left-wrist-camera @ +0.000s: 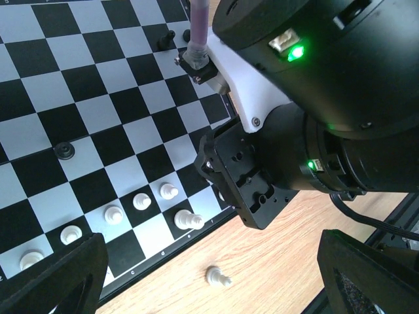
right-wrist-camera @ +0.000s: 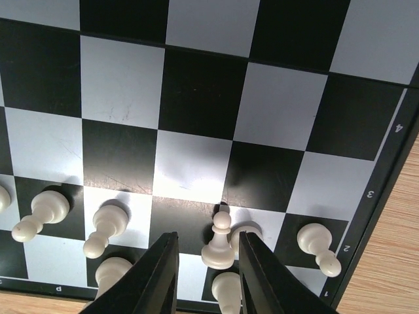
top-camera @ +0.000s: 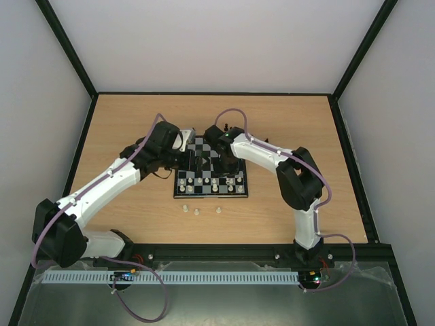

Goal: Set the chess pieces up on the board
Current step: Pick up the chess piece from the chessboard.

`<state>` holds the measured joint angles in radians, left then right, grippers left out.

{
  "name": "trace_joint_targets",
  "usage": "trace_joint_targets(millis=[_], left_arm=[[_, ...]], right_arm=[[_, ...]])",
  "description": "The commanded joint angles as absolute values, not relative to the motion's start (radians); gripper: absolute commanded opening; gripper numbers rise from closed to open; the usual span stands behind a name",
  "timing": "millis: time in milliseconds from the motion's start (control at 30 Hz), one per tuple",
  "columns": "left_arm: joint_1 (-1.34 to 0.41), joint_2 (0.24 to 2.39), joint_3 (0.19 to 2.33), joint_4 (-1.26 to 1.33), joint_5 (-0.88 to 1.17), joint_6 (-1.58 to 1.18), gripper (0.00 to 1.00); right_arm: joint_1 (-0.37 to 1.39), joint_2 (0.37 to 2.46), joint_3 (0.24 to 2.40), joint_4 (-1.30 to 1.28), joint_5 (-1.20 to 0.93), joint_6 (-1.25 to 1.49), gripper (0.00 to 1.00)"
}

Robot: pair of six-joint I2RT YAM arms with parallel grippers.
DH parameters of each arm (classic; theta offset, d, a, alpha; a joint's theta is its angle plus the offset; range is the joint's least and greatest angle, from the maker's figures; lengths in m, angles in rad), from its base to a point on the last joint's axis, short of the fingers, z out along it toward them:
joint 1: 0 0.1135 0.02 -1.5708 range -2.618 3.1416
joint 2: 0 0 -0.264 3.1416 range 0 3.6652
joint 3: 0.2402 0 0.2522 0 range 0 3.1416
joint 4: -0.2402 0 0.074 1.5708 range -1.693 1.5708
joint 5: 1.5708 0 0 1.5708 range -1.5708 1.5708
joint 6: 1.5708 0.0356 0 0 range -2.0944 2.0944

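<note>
From above: small black-and-grey chequered chessboard (top-camera: 211, 195) on the wooden surface (top-camera: 292, 122), three tiny cream-white chess pieces (top-camera: 197, 212) just beside it.

Left wrist: left fingers (left-wrist-camera: 52, 278) spread wide, empty.

Right wrist: right fingers (right-wrist-camera: 160, 278) slightly apart around one tipped-over cream piece (right-wrist-camera: 219, 243). It looks light, hard and tippy; I'd pinch its thin middle.

My claw (right-wrist-camera: 208, 239) straddles a cream piece (right-wrist-camera: 219, 247), fingers apart, near the corner of the board (right-wrist-camera: 196, 98) where wooden counter (right-wrist-camera: 393, 275) shows.

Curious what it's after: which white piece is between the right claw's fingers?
The tall white piece with a ball on top, tipped over between the fingertips of the right gripper. The round-headed pieces left and right of it stand outside the fingers.
</note>
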<state>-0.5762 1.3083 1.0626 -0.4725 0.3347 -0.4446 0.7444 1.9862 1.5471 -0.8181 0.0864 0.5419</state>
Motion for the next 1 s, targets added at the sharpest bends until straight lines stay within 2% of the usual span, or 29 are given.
trace_joint_targets(millis=[0, 967], left_arm=[[-0.567, 1.318, 1.047, -0.454, 0.347, -0.434, 0.91], [-0.558, 1.312, 1.035, -0.451, 0.344, -0.434, 0.91]], right_arm=[[0.75, 2.016, 1.555, -0.89, 0.093, 0.529, 0.26], [0.75, 2.09, 1.57, -0.857, 0.088, 0.52, 0.15]])
